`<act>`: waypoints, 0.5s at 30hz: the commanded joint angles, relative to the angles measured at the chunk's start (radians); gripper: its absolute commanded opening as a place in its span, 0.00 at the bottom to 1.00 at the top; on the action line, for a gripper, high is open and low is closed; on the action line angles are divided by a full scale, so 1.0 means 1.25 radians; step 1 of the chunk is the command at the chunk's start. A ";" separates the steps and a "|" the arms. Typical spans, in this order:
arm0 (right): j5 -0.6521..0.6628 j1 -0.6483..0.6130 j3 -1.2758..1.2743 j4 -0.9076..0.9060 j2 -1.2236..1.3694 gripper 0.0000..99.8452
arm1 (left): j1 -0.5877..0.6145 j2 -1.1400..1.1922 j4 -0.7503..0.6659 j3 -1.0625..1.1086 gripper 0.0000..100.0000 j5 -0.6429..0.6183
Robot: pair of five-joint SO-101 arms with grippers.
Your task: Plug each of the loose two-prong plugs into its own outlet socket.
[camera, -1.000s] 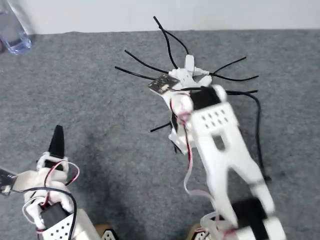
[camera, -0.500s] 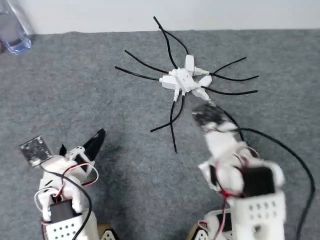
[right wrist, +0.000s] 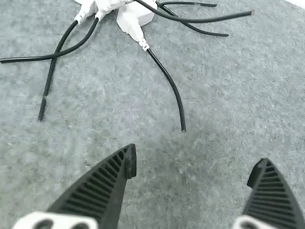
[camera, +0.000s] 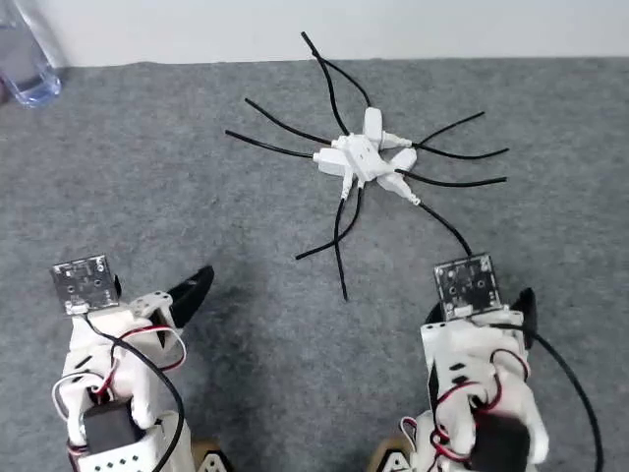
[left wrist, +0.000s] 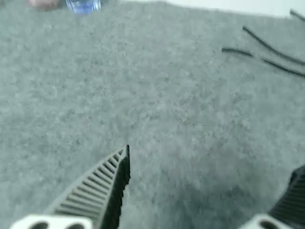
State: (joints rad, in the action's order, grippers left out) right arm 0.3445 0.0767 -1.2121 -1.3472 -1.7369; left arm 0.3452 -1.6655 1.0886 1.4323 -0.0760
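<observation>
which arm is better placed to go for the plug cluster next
Right. The right arm aims open jaws at the white plug cluster, a cable end just ahead; the left arm aims at bare carpet.

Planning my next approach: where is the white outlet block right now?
High view: the white outlet block sits far-centre on the grey mat, black cords fanning out around it, well beyond the open right end effector.

Both my arms sit folded near their bases; left gripper [left wrist: 209, 174] gaping, right gripper [right wrist: 195, 164] gaping too.
</observation>
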 commanded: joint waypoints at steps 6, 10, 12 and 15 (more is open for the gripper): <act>-0.004 0.012 -0.053 0.047 -0.060 0.36 | -0.014 -0.009 0.109 -0.039 0.47 0.065; -0.011 0.012 -0.180 0.125 -0.060 0.36 | -0.085 -0.009 0.135 -0.003 0.47 0.064; -0.012 0.012 -0.243 0.164 -0.060 0.36 | -0.109 -0.009 0.133 0.024 0.47 0.060; -0.092 0.012 -0.313 0.209 -0.060 0.36 | -0.139 -0.009 0.133 0.063 0.47 0.029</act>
State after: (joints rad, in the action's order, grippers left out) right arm 0.3092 0.0767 -1.5620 -1.1462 -1.7937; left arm 0.2102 -1.6655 1.2482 1.4922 -0.0100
